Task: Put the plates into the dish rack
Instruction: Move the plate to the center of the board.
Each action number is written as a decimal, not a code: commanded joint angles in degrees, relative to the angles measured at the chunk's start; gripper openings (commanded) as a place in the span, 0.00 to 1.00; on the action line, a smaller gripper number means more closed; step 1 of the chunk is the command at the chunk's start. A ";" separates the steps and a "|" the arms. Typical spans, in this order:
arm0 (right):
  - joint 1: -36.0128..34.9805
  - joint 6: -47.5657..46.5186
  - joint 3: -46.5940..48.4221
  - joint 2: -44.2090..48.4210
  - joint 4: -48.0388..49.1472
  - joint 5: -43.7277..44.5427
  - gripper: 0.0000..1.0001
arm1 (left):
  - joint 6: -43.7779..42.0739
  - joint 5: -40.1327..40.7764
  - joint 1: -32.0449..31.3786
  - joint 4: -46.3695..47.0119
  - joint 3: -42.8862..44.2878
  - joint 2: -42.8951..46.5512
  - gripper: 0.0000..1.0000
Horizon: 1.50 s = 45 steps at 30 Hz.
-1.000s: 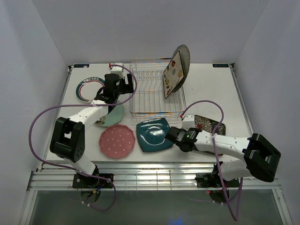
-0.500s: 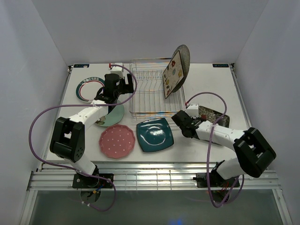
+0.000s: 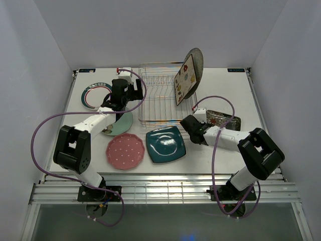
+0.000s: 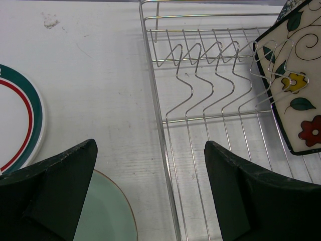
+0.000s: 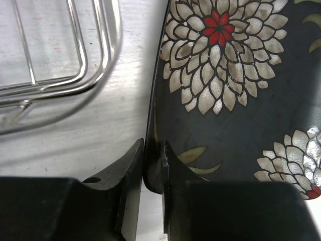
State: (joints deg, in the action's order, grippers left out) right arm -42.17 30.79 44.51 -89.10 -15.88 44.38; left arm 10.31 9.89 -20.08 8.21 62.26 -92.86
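My right gripper is shut on the left rim of the black floral square plate, just off the front right corner of the dish rack. A cream floral square plate stands in the rack's right end with a speckled grey round plate behind it. On the table lie the teal square plate, pink dotted plate, mint plate and white teal-rimmed plate. My left gripper hangs open over the rack's left edge.
White walls close in the table at the back and both sides. A purple cable loops off the left arm, and another arches over the black plate. The rack's left prongs hold nothing.
My right gripper has swung from beside the teal plate toward the rack's front right corner, and the black floral plate has shifted farther back with it. The left arm has stayed put.
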 commanded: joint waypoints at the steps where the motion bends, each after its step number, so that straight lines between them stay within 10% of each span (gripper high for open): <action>1: -0.10 0.77 1.02 0.77 7.00 -5.44 0.23 | -0.46 0.22 0.21 0.93 0.76 1.80 0.98; 5: -0.19 -0.02 0.84 1.21 7.44 -5.88 0.45 | -0.46 0.30 0.21 0.93 0.76 1.89 0.98; 21: -1.07 0.06 -6.01 15.17 6.83 -5.89 0.62 | -0.46 0.30 0.21 0.93 0.76 1.81 0.98; 26: -0.46 2.96 -10.40 21.58 5.51 -2.72 0.88 | -0.37 0.13 0.21 0.93 0.76 1.98 0.98; 45: 22.22 9.91 -24.82 46.99 5.42 -6.95 0.88 | -0.55 -0.05 0.21 0.85 0.85 1.63 0.98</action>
State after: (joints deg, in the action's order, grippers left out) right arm -21.08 38.63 21.21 -44.93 -10.52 37.30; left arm 10.11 9.89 -20.08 8.21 62.26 -92.88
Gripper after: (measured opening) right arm 0.884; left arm 0.979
